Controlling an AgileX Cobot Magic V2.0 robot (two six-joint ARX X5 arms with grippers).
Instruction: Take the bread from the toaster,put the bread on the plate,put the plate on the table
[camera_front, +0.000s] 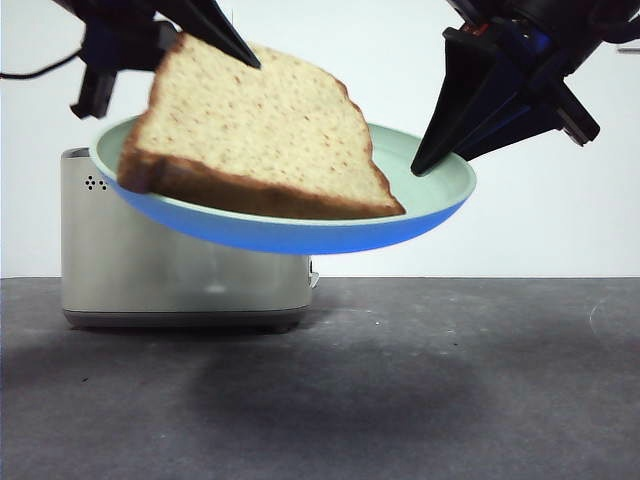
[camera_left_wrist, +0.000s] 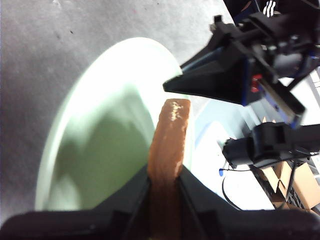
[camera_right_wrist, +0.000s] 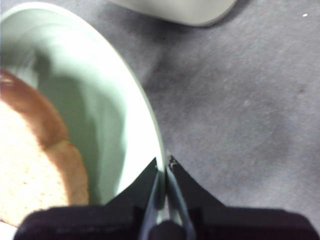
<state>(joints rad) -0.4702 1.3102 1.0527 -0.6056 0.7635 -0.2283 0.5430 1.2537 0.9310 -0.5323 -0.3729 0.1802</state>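
Note:
The bread, a tan speckled slice with dark brown crust, hangs tilted with its lower edge touching the mint-green plate. My left gripper is shut on the bread's upper crust; the left wrist view shows the crust between its jaws, over the plate. My right gripper is shut on the plate's right rim and holds the plate in the air above the table; the right wrist view shows the rim in its jaws and the bread. The cream toaster stands behind, on the left.
The white wall is behind the table. The plate's shadow lies on the table under it. In the left wrist view the right arm is close across the plate.

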